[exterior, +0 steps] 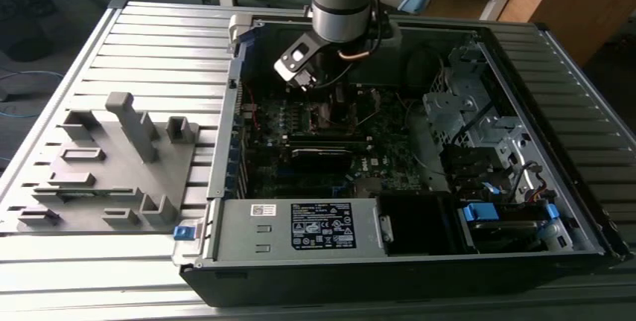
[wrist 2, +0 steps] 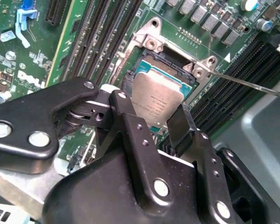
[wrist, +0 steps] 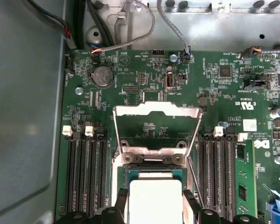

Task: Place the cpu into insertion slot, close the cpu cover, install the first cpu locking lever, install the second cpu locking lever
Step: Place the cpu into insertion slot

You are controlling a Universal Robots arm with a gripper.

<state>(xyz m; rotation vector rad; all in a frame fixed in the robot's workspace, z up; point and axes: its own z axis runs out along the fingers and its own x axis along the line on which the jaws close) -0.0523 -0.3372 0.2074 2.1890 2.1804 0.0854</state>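
The pincer (wrist: 155, 200) pinches the cpu (wrist: 155, 186) by two opposite edges, directly over the slot (wrist: 151, 170); the cover (wrist: 130, 112) stands swung open just beyond.

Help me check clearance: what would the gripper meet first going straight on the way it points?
The insertion slot, probably: the gripper points down at it with the cpu between its fingers, so the cpu would touch first. The cpu cover stands open, clear of that line.
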